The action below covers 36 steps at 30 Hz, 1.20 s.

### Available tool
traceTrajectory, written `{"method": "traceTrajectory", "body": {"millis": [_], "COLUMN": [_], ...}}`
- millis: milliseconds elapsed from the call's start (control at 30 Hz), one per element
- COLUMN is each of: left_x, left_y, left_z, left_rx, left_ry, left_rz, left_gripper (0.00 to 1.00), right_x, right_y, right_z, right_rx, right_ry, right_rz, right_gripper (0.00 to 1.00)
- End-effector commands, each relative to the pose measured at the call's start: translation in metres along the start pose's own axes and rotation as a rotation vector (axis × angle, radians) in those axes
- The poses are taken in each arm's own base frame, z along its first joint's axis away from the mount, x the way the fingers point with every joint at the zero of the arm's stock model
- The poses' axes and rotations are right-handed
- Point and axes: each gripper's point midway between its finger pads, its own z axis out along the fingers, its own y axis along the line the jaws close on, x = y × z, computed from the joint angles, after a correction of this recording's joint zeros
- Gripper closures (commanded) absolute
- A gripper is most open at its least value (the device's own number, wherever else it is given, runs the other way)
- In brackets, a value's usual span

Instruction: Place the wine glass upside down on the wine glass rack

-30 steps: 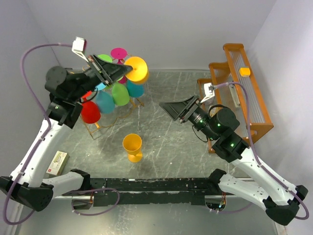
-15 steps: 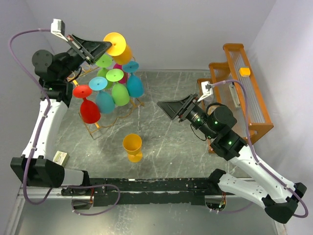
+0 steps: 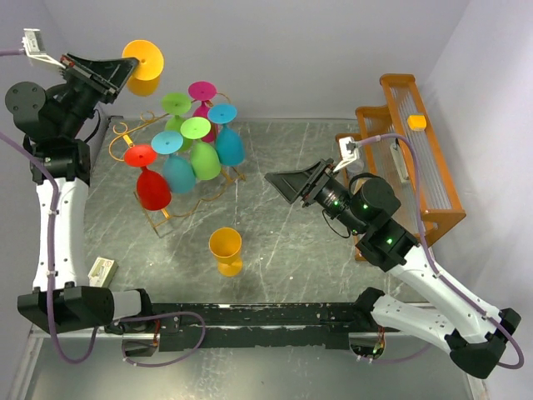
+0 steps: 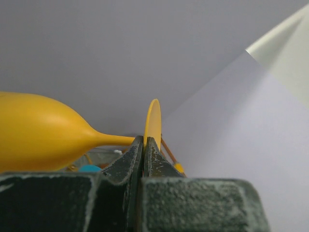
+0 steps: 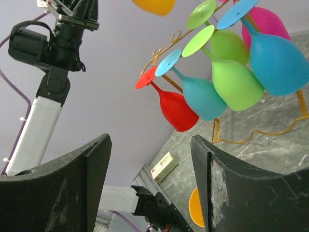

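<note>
My left gripper [image 3: 125,72] is raised high at the far left, shut on the flat foot of a yellow-orange wine glass [image 3: 144,62]. In the left wrist view the jaws pinch the foot disc [image 4: 153,120] edge-on, and the bowl [image 4: 38,140] lies sideways to the left. The held glass is above and left of the gold wire wine glass rack [image 3: 155,218], not touching it. Several coloured glasses hang upside down on the rack [image 5: 260,135]: red [image 3: 153,188], teal, green, blue and magenta. My right gripper [image 3: 283,185] hovers open over the middle of the table with nothing between its fingers [image 5: 227,183].
A second orange glass [image 3: 226,250] stands upright on the table in front of the wire rack. A wooden slatted rack [image 3: 433,179] fills the right side, close behind the right arm. A small box [image 3: 100,277] lies at the near left.
The left arm has swung up and to the left, carrying the yellow-orange glass away from the top of the wire rack. The right gripper has crept slightly left.
</note>
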Motion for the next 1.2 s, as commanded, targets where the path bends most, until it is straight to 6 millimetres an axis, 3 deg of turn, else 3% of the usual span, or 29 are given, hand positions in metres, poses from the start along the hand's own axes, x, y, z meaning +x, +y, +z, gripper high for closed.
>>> {"method": "traceTrajectory", "body": {"millis": [0,100,233,433,833,1167], "left_x": [-0.02,-0.021,-0.003,0.016,0.042,0.051], "left_y": [0.026,0.045,0.082,0.116,0.14,0.152], "left_z": [-0.004,-0.003,-0.002,-0.012,-0.03,-0.039], "left_rx": [-0.081,-0.115,-0.162,-0.218,-0.282,-0.314], "left_ry": [-0.049,-0.048,0.011,0.043,0.095,0.096], "left_rz": [0.077,0.062,-0.046,-0.139,-0.171,-0.192], "left_gripper": [0.93,0.93,0.93,0.93,0.93,0.93], "right_x": [-0.006,-0.004,0.0,0.006,0.013,0.013], "right_y": [0.016,0.02,0.019,0.015,0.007,0.005], "right_z": [-0.001,0.0,0.004,0.01,0.018,0.017], "right_rx": [-0.07,-0.098,-0.104,-0.095,-0.068,-0.059], "right_ry": [-0.009,0.002,0.016,0.036,0.061,0.058], "right_rz": [-0.03,-0.031,-0.031,-0.029,-0.014,-0.01], "right_gripper": [0.33,0.33,0.33,0.33,0.34,0.34]}}
